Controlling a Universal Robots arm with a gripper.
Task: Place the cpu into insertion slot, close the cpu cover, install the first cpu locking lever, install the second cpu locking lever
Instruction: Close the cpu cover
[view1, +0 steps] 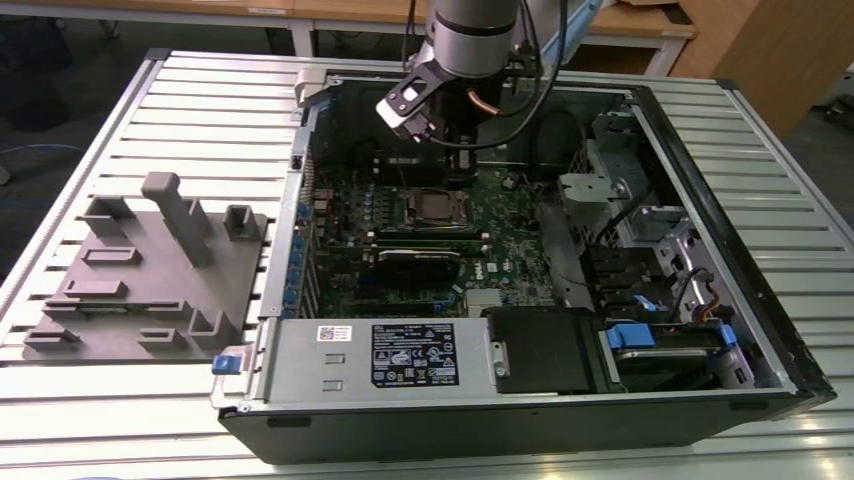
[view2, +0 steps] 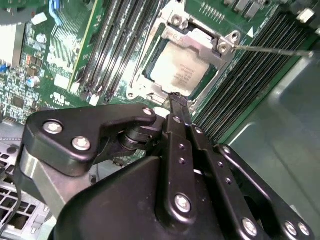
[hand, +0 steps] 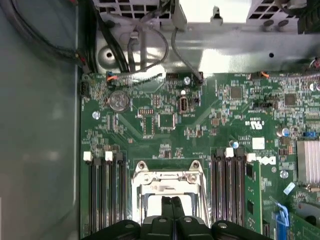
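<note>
At the exterior view's left, a grey fixture (view1: 147, 270) with upright posts lies on the slatted table (view1: 200, 90). Just beside it, toward the middle, the open computer case (view1: 534, 420) lies on its side with the green board (view1: 400, 190) facing up. My arm (view1: 474, 40) comes down from above into the case, over the board's far part. The insertion slot (view1: 431, 206) sits near the middle of the board, just in front of me. At the exterior view's right are the case's metal drive bays (view1: 641, 220) and cables.

In the second wrist view my gripper (view2: 176, 99) is closed, the two black fingers (view2: 172, 130) pressed together with nothing between them. Their tips are at the edge of the socket. The cpu (view2: 181, 72) lies flat in the slot, its dull silver top showing through the window of the cpu cover (view2: 202, 39), which is folded down over it. A thin locking lever (view2: 272, 50) juts out from one corner of the socket across the black memory slots (view2: 250, 80). I cannot tell how far it stands up. In the first wrist view my closed fingertips hang right over the cover's silvery frame.
</note>
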